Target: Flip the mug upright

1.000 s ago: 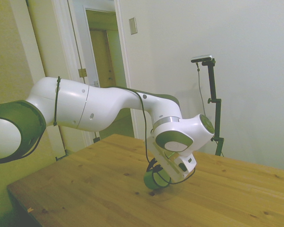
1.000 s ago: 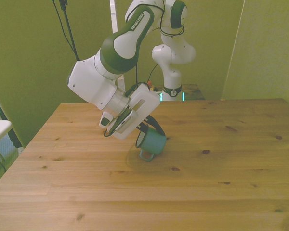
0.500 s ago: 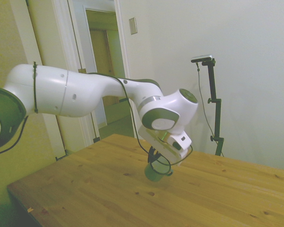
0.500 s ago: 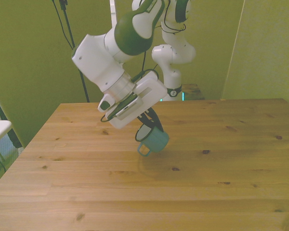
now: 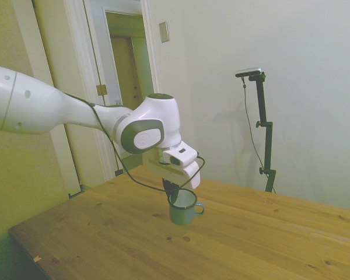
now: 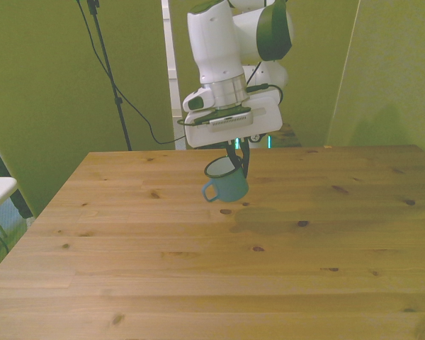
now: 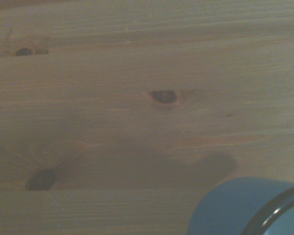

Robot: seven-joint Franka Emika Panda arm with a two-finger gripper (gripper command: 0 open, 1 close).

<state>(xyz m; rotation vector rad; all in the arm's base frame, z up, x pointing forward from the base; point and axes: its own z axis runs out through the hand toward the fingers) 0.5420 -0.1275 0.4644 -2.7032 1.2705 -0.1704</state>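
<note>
Wooden table [image 6: 198, 283]: 1 mug [image 6: 227, 182] upright, held aloft by gripper [image 6: 238, 157].

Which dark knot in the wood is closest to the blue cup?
The small knot just below the mug in the front view; another, by the mug's lower right, lies about as close.

No legible text, labels, brand marks, nos. or signs in any view. The small teal enamel mug with dark rim [image 6: 227, 184] is plain, no print on its wall; white robot arm casing [image 6: 216, 42] and the white tool housing over the mug show no readable lettering at this res. Wooden plank tabletop [image 6: 304, 269] carries only knots & grain, and the wrist view is too blurry for any marking.
</note>
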